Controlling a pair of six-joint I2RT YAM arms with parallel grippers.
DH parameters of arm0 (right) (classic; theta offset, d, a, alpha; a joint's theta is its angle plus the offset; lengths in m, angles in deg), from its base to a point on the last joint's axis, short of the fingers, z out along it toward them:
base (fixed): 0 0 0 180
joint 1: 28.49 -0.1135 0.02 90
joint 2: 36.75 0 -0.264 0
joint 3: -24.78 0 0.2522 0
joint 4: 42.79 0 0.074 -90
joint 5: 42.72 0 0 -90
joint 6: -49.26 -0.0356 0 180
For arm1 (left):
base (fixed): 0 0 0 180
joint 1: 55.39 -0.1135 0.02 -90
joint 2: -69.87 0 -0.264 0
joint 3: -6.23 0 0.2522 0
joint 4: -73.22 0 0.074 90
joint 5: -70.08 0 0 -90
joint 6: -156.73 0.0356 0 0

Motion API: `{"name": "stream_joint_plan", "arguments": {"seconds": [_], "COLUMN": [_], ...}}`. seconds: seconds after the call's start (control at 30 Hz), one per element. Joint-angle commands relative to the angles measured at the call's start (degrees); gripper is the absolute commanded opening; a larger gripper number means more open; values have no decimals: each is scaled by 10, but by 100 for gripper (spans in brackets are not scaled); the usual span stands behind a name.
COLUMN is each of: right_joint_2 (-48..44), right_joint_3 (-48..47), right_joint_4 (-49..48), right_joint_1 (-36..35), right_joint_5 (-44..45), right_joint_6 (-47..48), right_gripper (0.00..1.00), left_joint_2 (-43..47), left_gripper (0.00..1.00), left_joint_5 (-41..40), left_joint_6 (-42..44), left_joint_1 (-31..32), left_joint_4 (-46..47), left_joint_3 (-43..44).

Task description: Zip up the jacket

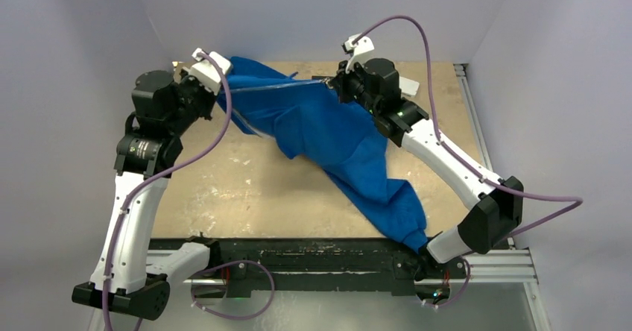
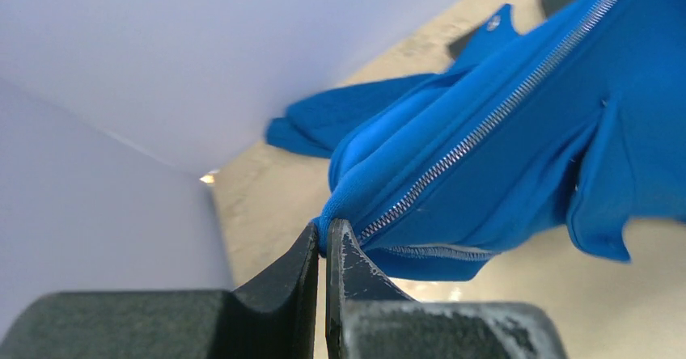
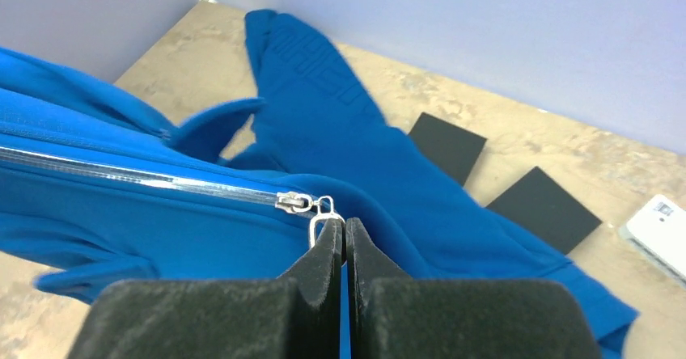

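Tautly, left hand and right hand stretch jacket along its zipper.

Light: even, diffuse, moderately bright; walls read pale lavender.
Shadows: faint, soft-edged on counter.
Glare: small bright spot mid-left in left wrist view; sheen along zipper.
Focus: left hand and right hand blurred at frame bottom.

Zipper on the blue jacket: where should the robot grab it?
By the small silver pull tab dangling from the slider, pinched from beyond the slider, in line with the zipper, as the right gripper does. It is the only loose piece sticking out; the left gripper holds the far end of the jacket taut.
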Motion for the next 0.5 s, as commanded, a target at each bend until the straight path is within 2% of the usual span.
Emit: {"name": "stream_joint_plan", "arguments": {"seconds": [0.0,0.17,0.3,0.47], "right_joint_2": [-36,-74,-86,-80], "right_joint_3": [-42,-72,-96,-106], "right_joint_4": [8,8,20,12], "right_joint_1": [21,20,20,29], "right_joint_5": [104,151,181,263], "right_joint_6": [16,38,60,80], "right_gripper": [0,0,0,0], "left_joint_2": [6,-33,-47,-87], "left_gripper": [0,0,0,0], "left_joint_5": [-146,-163,-174,-186], "left_joint_6": [103,122,144,164], "left_joint_1": [-16,-16,-16,-16], "left_joint_4": [66,91,123,157], "left_joint_3": [85,157,164,195]}}
